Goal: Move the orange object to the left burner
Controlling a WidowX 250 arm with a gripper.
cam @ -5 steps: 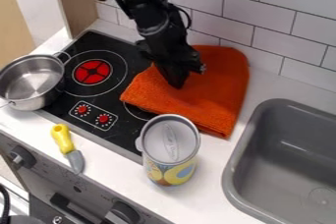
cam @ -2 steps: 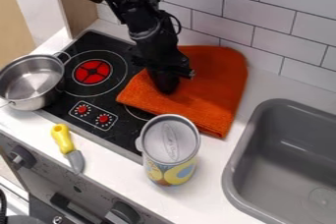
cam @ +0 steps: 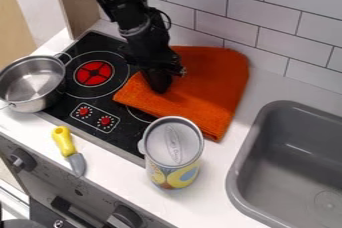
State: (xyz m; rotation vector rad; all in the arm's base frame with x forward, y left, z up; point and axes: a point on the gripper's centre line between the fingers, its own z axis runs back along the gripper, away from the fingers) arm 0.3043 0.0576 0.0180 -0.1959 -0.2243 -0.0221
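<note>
My gripper [cam: 159, 88] is down at the left part of the folded orange cloth [cam: 208, 87], shut on its fabric. The cloth lies over the right part of the black stove, partly covering the right burner, and spreads onto the white counter toward the tiled wall. Its left corner comes close to the left burner [cam: 93, 73], a red disc inside white rings, which is uncovered.
A steel pot [cam: 32, 83] stands at the stove's left edge. In front are a yellow-handled knife [cam: 65, 142] and a lidded can [cam: 172, 154], close to the cloth's front corner. The grey sink [cam: 294, 167] is on the right.
The gripper has moved left and slightly toward the front. The orange cloth has slid a little to the left along with it.
</note>
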